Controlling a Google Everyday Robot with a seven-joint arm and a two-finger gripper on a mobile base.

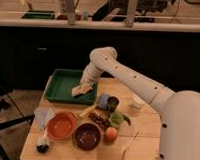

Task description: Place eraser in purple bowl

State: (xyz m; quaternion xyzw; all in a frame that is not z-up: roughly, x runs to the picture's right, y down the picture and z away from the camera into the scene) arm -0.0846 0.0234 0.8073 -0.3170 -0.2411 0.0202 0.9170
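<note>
My gripper (82,89) hangs over the right part of the green tray (60,85), at the end of the white arm that comes in from the right. It is shut on the eraser (79,90), a small tan block held well above the tray floor. The purple bowl (87,135) sits at the table's front, right of the orange bowl (60,125), well in front of the gripper and apart from it.
A light-blue pad (103,100) and a small dark cup (113,103) lie right of the tray. A green item (117,119), an orange fruit (111,133), brown snacks (98,118), a white cup (137,102) and crumpled plastic (43,117) crowd the wooden table (140,151).
</note>
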